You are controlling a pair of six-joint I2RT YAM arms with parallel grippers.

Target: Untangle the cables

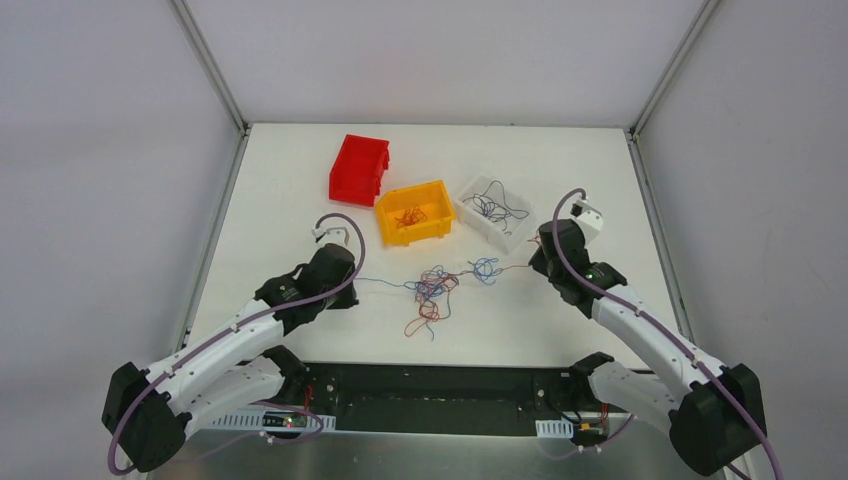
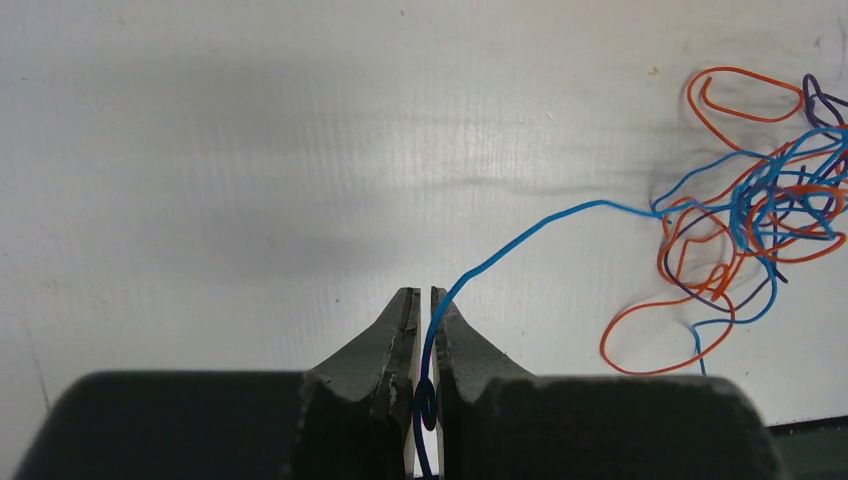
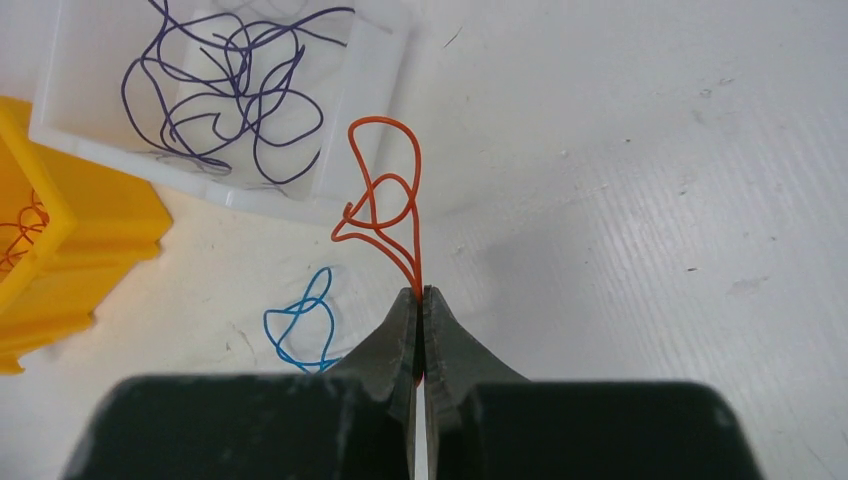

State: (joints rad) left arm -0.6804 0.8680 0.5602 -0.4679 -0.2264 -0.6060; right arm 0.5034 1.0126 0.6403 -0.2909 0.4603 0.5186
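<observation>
Cables [image 1: 432,288]: hair-thin wires in blue, orange and dark violet. Main knot at the middle of the surface [image 1: 300,200], between the two arms and in front of the yellow bin [image 1: 420,236].

Small blue loop [image 3: 300,325]: lying just right of the knot.

Binned strands: orange in the yellow bin, violet in the white bin [image 1: 480,222]. Contents of the red bin [image 1: 358,170] not discernible.

Left fingers [image 2: 385,345]: clenched on a blue cable [image 2: 520,240] that runs out to the knot.

Right fingers [image 3: 395,335]: clenched on an orange cable [image 3: 385,195], curled in loops beyond the tips.

Handling, as judged: near weightless, springy, keeping their curl. Liable to slip from a slack pinch and to drag the whole knot along. Best taken at a free end or an outer loop, clear of crossings, then drawn slowly with the two ends pulled apart.
</observation>
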